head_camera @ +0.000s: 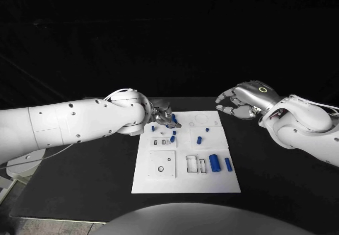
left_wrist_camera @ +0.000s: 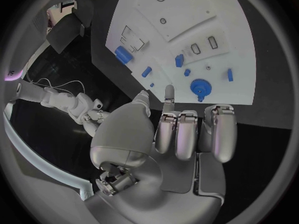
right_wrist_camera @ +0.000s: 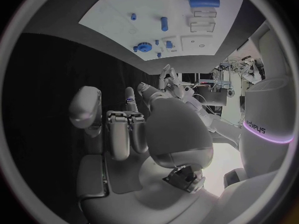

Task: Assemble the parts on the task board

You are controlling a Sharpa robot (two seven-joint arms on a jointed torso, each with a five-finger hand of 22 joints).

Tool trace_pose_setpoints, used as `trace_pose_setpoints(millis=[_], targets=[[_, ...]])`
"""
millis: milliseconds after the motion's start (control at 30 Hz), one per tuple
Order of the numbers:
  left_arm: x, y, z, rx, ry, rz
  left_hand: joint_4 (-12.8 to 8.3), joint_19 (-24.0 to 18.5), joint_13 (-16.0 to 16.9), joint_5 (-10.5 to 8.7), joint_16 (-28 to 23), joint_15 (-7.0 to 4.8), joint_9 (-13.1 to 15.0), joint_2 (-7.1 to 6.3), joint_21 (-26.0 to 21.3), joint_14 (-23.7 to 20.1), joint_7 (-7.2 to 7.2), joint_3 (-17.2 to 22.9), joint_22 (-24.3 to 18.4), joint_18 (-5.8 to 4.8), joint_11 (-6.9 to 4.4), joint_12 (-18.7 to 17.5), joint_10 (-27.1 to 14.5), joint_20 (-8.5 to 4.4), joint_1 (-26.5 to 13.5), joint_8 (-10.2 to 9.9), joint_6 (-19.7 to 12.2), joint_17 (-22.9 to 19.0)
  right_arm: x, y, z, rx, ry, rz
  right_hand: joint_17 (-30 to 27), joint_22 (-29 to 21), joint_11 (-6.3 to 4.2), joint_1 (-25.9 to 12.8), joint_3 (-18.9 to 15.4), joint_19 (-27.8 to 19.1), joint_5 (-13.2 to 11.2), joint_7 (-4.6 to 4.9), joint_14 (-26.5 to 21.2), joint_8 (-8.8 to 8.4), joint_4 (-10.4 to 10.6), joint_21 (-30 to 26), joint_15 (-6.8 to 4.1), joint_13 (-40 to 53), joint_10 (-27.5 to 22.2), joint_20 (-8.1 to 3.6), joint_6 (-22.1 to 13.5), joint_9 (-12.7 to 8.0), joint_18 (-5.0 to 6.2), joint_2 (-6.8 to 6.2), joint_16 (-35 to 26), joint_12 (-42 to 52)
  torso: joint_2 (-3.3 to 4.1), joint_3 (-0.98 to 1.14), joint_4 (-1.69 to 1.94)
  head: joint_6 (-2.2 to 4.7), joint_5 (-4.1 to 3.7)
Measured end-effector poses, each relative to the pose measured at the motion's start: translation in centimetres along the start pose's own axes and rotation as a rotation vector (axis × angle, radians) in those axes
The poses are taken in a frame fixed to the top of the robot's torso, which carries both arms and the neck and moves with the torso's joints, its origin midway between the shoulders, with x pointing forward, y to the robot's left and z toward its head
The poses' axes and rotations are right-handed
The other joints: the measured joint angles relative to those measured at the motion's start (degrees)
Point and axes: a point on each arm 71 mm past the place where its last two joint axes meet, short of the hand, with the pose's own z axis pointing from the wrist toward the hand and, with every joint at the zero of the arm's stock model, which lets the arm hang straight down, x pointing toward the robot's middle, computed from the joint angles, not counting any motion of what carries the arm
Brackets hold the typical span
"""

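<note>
On the task board [head_camera: 185, 181], the large blue cylinder [head_camera: 214, 162] lay at my near edge, with small blue pegs [head_camera: 199, 140] mid-board. My left hand [head_camera: 162, 115] hovered over the board's far left corner, fingers curled, holding nothing I could see, the blue gear [left_wrist_camera: 199, 88] just beyond its fingertips [left_wrist_camera: 168, 90]. I judged a slow, centred descent best. My right hand [head_camera: 242, 100] hung beyond the board's far right corner, curled, empty.

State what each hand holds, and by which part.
Nothing is held. The left hand hovers over the board's far left corner with empty fingers; the right hand is curled, empty, beyond the board.
</note>
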Motion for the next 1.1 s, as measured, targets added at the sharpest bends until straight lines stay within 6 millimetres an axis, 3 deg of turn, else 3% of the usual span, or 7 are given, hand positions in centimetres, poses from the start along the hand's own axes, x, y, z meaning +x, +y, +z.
trace_pose_setpoints(millis=[167, 333, 433, 800, 1100], targets=[[0.2, -0.7, 1.5, -0.094, 0.110, 0.026, -0.48, -0.03, 0.00, -0.39, 0.00, -0.61, 4.66, 0.00, -0.10, 0.00, -0.56, -0.48, 0.00, 0.00, -0.61, 0.00, 0.00, -0.51, -0.10, 2.70, -0.57, 0.00, 0.4, -0.9, -0.8, 0.065, 0.011, 0.092, 0.00, 0.00, 0.00, -0.70, -0.12, 0.20, -0.33, 0.33, 0.21, 0.00, 1.49, 0.00, 0.21, 0.00, 0.00, 0.20, 0.33, 0.35, -0.01, 0.49, 0.00, 0.00, 0.10, 0.10, -0.36, 0.00, -0.48], [0.1, -0.8, 2.2, -0.150, 0.147, 0.046, -0.31, 0.08, 0.00, -0.63, 0.00, -1.03, 14.31, -0.62, 0.30, 0.01, -1.44, -0.64, -0.01, 0.01, -1.34, 0.00, 0.09, -1.12, 0.52, 8.01, -2.69, -0.01, 1.2, -1.4, -1.5, 0.114, 0.028, 0.172, 0.00, -0.01, 0.00, -1.70, -0.46, 0.20, -0.57, 0.53, 0.01, 0.24, 2.80, 0.00, 0.41, 0.00, 0.01, 0.20, 0.53, 0.66, 0.00, 0.43, 0.00, 0.00, 0.12, 0.22, -0.51, 0.00, -0.29], [0.0, -0.7, 2.6, -0.173, 0.152, 0.056, -0.41, 0.08, 0.00, -1.06, 0.00, -1.39, 18.10, -0.62, 0.30, 0.05, -1.53, -0.74, -0.01, 0.01, -1.34, 0.00, 0.09, -1.12, 0.52, 9.71, -3.84, -0.01, 1.8, -1.7, -1.8, 0.137, 0.038, 0.212, 0.00, -0.01, 0.00, -2.36, -0.64, 0.41, -0.78, 0.53, 0.21, 0.24, 3.77, 0.00, 0.62, 0.00, 0.01, 0.41, 0.53, 0.81, -0.01, 0.48, 0.00, 0.00, 0.10, 0.29, -0.54, 0.00, 0.04], [0.0, -0.2, 3.2, -0.213, 0.152, 0.077, -0.63, -0.11, 0.00, -1.72, 0.00, -1.43, 24.50, -1.30, 0.30, 0.01, -1.73, -0.96, -0.01, 0.00, -1.33, 0.00, 0.09, -1.31, 1.20, 11.65, -5.03, -0.02, 3.6, -2.1, -2.3, 0.180, 0.067, 0.300, -0.01, -0.01, 0.00, -2.35, -0.40, 0.40, -0.78, 0.53, 0.21, 0.23, 4.14, 0.00, 0.61, 0.00, 0.01, 0.41, 0.53, 0.93, -0.01, 0.47, 0.00, 0.00, 0.06, 0.53, -0.65, 0.00, 0.31], [1.7, 0.2, 4.4, -0.224, 0.178, 0.076, -0.63, -0.11, 0.00, -1.72, 0.00, -1.43, 25.71, -1.52, 0.30, 0.01, -1.53, -0.95, -0.02, 0.00, -1.33, 0.00, 0.09, -1.31, 1.43, 11.65, -6.26, -0.02, 4.1, -2.1, -2.4, 0.186, 0.074, 0.325, -0.01, -0.02, 0.00, -2.11, -0.40, 0.40, -0.20, 0.53, 0.21, 0.23, 4.14, 0.00, 0.61, 0.00, 0.01, 0.41, 0.53, 1.06, -0.01, 0.24, 0.00, 0.00, 0.10, 0.57, -0.62, 0.00, 0.28]])
